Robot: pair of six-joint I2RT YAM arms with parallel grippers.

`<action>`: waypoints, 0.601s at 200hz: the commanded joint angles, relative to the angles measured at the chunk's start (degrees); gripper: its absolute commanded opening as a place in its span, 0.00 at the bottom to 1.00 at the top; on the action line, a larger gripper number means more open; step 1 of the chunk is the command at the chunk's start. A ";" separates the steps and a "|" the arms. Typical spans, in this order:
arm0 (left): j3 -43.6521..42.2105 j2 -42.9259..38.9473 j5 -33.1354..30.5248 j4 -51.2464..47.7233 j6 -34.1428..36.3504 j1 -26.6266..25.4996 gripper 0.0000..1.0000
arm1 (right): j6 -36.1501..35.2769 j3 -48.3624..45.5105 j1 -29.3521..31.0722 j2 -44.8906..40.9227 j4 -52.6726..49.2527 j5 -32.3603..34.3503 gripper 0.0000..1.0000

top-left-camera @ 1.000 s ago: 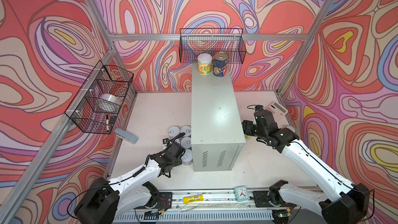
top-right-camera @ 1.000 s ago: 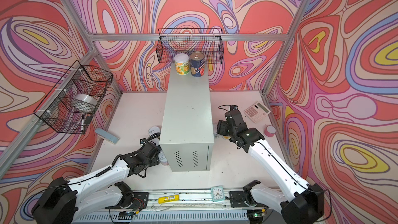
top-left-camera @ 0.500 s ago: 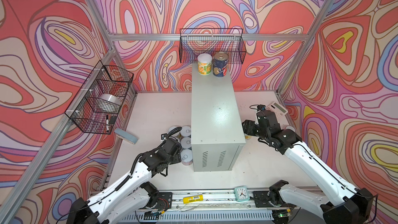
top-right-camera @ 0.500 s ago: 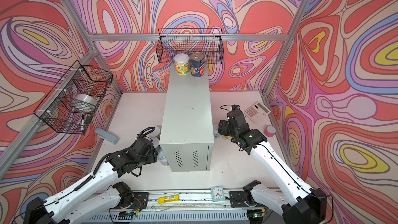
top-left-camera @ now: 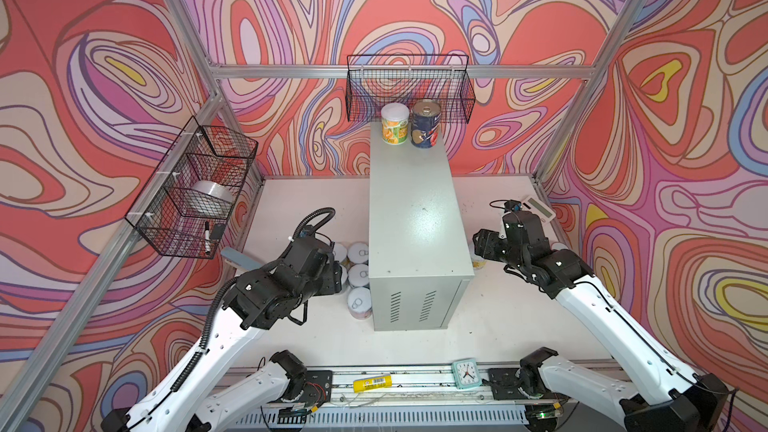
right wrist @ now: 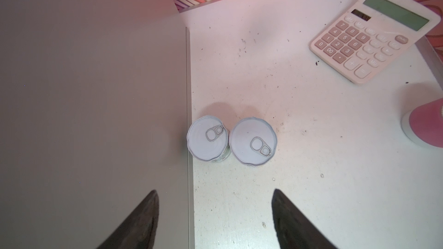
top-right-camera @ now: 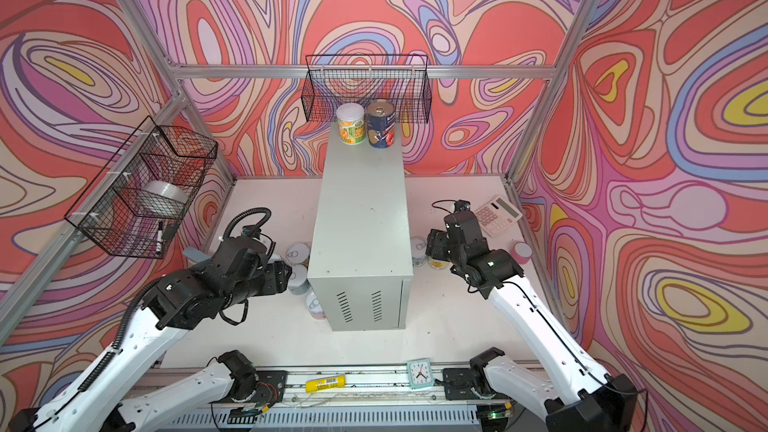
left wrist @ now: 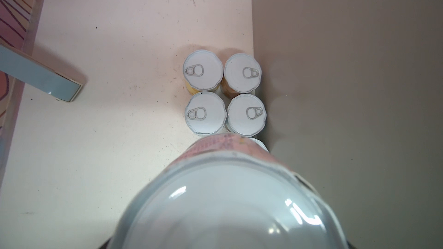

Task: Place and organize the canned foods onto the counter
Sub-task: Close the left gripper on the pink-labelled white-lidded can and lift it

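The counter (top-left-camera: 415,218) is a tall grey metal box; a white-lidded can (top-left-camera: 394,124) and a navy can (top-left-camera: 425,124) stand at its far end. My left gripper (top-left-camera: 337,276) is shut on a pink-labelled can (left wrist: 230,195), held well above the table beside the counter's left face. Its fingers are hidden behind that can in the left wrist view. Several pull-tab cans (left wrist: 205,112) stand in a tight block below it. My right gripper (right wrist: 214,195) hangs open beside the counter's right face, short of two cans (right wrist: 207,138) (right wrist: 253,141) standing against that side.
A calculator (right wrist: 374,34) and a pink-topped round container (right wrist: 424,125) lie at the right wall. A pale blue flat object (left wrist: 40,77) lies at the left wall. Wire baskets hang on the back wall (top-left-camera: 409,89) and left wall (top-left-camera: 191,189). A clock (top-left-camera: 465,372) and yellow tube (top-left-camera: 372,382) sit on the front rail.
My left arm has risen and drawn back a little with the can in its grip. The right gripper has hardly moved.
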 commanded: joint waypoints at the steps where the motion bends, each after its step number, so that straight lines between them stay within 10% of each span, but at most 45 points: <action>1: 8.94 2.81 -1.93 -3.39 3.95 -0.22 0.00 | 0.23 2.88 -0.34 -1.94 -2.40 1.78 0.76; 120: 47.33 25.07 0.74 -3.54 20.36 -2.60 0.00 | -2.94 15.52 -0.52 -2.30 -6.97 5.33 0.77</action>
